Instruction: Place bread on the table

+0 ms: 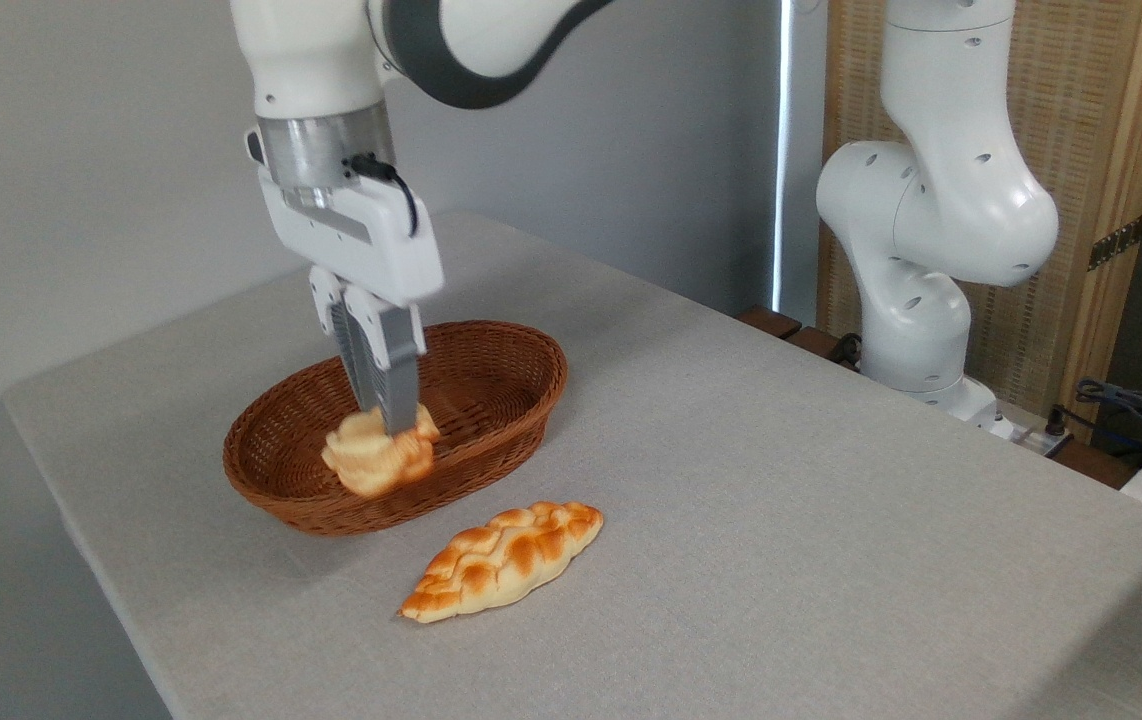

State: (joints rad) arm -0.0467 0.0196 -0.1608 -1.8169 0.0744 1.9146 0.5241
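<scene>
Aloft, bread (378, 458) pinched in narrow jaws above basket (491, 420); long axis sideways

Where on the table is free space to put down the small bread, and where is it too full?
Free: the wide grey table to the right of the basket and long loaf, up to the arm's base; also the front strip below the loaf. Crowded: the narrow gap between basket and loaf, under the pincer holding the bread.
</scene>
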